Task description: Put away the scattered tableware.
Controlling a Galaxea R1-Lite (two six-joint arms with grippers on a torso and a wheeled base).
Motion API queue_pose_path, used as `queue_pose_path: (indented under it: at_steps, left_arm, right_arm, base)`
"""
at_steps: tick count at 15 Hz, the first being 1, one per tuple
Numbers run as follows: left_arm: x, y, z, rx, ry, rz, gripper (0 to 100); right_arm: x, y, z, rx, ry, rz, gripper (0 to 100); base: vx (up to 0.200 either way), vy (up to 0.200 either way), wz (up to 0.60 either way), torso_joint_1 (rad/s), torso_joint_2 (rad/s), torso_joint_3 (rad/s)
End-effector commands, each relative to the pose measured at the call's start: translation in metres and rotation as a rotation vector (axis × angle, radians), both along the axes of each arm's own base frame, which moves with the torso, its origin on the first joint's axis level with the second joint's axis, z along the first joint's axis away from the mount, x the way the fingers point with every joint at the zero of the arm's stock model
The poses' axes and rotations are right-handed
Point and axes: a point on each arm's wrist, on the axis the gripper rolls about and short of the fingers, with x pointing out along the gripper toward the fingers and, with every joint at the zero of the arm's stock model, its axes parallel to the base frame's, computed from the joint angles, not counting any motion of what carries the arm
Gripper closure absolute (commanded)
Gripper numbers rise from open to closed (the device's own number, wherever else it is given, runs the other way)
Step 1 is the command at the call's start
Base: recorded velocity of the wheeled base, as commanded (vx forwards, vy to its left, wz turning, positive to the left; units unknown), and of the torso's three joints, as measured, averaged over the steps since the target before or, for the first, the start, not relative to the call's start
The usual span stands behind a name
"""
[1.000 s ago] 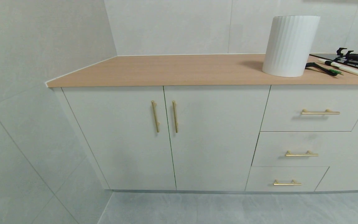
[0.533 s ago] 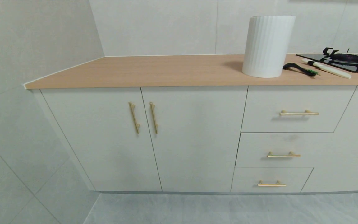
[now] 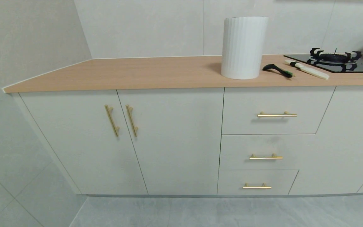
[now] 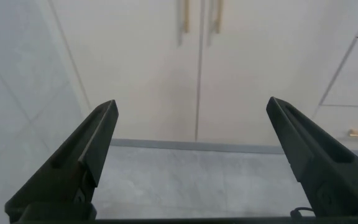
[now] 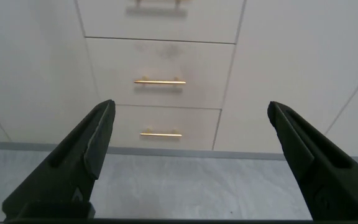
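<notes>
The camera has swung right, the things unmoved; a black-handled, green-tipped utensil (image 3: 277,69) and a cream plastic knife (image 3: 307,69) lie near the wooden countertop's (image 3: 137,74) front edge, beside the white ribbed cylinder (image 3: 244,47); the left gripper (image 4: 190,109) and right gripper (image 5: 190,106) hang spread wide, empty; close in squarely before reaching.
</notes>
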Motion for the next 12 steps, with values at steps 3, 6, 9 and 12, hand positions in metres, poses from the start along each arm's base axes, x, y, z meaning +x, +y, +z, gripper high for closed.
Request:
queue_pose_path:
  at_steps: [3, 6, 9, 12]
  left_arm:
    - [0.0000, 0.0000, -0.0001, -0.001, 0.002, 0.000, 0]
    - [0.0000, 0.0000, -0.0001, -0.001, 0.002, 0.000, 0]
    - [0.0000, 0.0001, -0.0001, -0.007, 0.001, 0.002, 0]
    - [0.0000, 0.0001, -0.0001, -0.008, 0.001, 0.002, 0]
  right_arm:
    - [0.0002, 0.0000, 0.0002, -0.002, 0.001, 0.000, 0]
    - [0.0002, 0.0000, 0.0002, -0.002, 0.001, 0.000, 0]
    - [0.0002, 0.0001, 0.0002, -0.003, 0.001, 0.001, 0]
    - [0.0002, 0.0001, 0.0002, -0.002, 0.001, 0.003, 0]
  base:
    - [0.000, 0.000, 0.00, 0.000, 0.00, 0.000]
    - [0.200, 0.000, 0.00, -0.002, 0.00, 0.002]
    - [0.133, 0.000, 0.00, 0.003, 0.00, 0.000]
    - [0.000, 0.000, 0.00, 0.000, 0.00, 0.000]
